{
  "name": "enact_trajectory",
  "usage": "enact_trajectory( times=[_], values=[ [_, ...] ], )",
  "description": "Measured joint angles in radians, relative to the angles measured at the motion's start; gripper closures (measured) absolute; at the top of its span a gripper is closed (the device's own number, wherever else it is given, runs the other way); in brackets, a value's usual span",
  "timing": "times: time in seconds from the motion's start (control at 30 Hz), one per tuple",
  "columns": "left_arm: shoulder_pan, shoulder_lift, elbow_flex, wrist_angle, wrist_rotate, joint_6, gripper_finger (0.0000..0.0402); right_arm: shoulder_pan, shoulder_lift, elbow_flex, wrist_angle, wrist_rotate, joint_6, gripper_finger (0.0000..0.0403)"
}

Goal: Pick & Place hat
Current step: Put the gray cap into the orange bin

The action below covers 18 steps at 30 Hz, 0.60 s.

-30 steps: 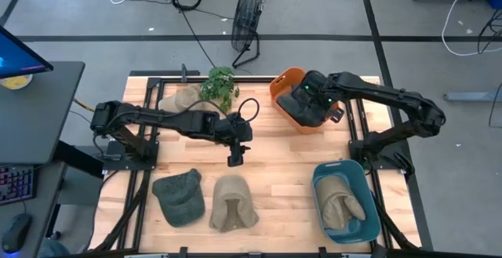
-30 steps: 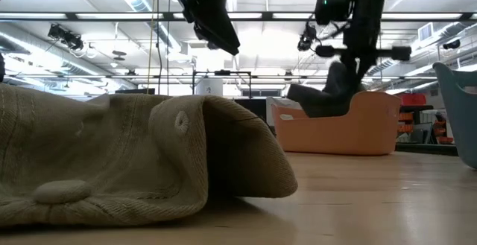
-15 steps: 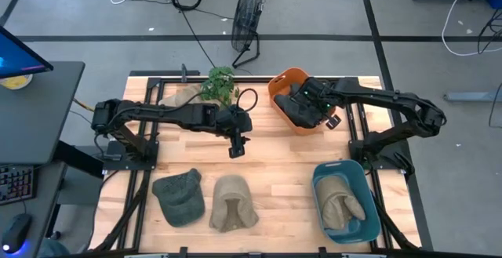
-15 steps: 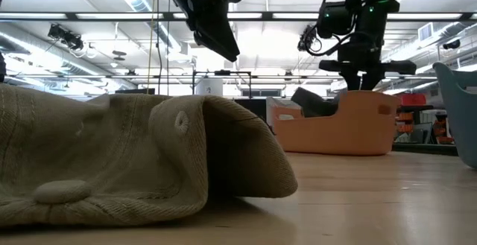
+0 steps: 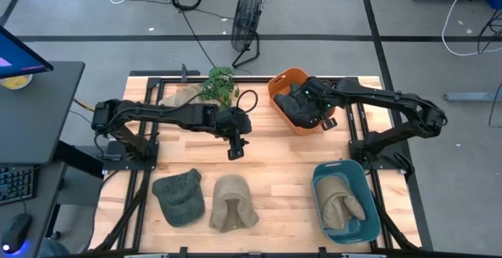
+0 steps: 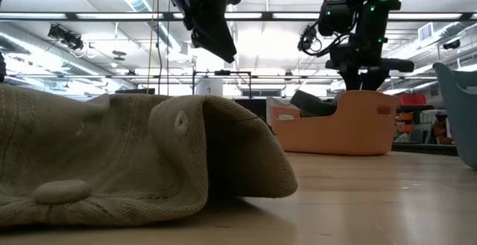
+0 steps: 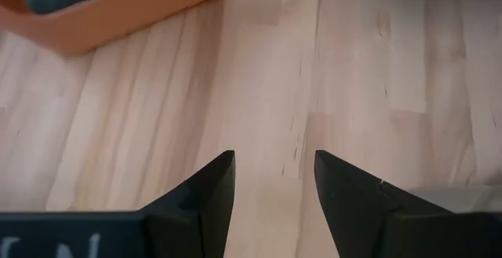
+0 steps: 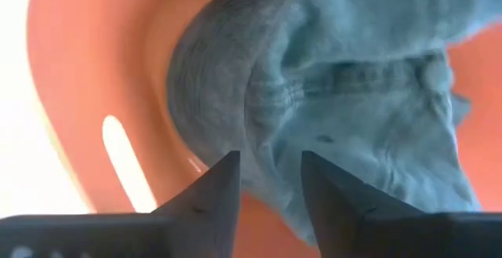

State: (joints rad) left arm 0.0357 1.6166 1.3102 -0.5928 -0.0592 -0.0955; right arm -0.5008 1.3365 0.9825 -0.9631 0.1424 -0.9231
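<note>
A dark grey hat [image 8: 353, 93] lies crumpled in the orange bin [image 5: 281, 82] at the table's far right, and part of it shows above the bin's rim [image 6: 317, 102]. My right gripper [image 8: 271, 160] hangs open just above it, over the bin [image 5: 320, 110], with the hat below the fingertips and nothing between them. My left gripper [image 5: 235, 145] hovers open over bare wood at the table's middle [image 7: 274, 160]. A tan hat [image 5: 233, 203] and a green hat [image 5: 179, 197] lie flat near the front edge.
A blue bin [image 5: 318, 181] at the front right holds another tan hat [image 5: 345, 208]. A potted plant [image 5: 221, 85] stands at the far edge with a tan hat [image 5: 177, 98] beside it. Bare wood stretches between the two bins and in front of my left gripper.
My right gripper has come down into the orange bin with the dark hat and opened, letting it go; the hat now lies in the bin instead of hanging above it. My left gripper has drifted a little toward the far edge.
</note>
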Motion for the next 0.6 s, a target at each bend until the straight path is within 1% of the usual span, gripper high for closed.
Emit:
enact_trajectory(
  times=[0.1, 0.3, 0.47, 0.6],
  values=[
    [0.000, -0.017, -0.001, -0.036, 0.000, -0.036, 0.0223, 0.024, -0.050, 0.000, -0.004, -0.001, 0.079, 0.0260],
    [0.000, -0.100, -0.001, -0.154, -0.007, -0.122, 0.0223, 0.098, -0.178, 0.000, -0.019, -0.001, 0.213, 0.0261],
    [-0.001, -0.170, 0.000, -0.297, -0.006, -0.187, 0.0223, 0.156, -0.273, 0.000, -0.017, -0.001, 0.400, 0.0261],
    [-0.018, -0.217, 0.000, -0.418, 0.007, -0.269, 0.0223, 0.206, -0.327, 0.000, 0.029, -0.001, 0.559, 0.0261]
  ],
)
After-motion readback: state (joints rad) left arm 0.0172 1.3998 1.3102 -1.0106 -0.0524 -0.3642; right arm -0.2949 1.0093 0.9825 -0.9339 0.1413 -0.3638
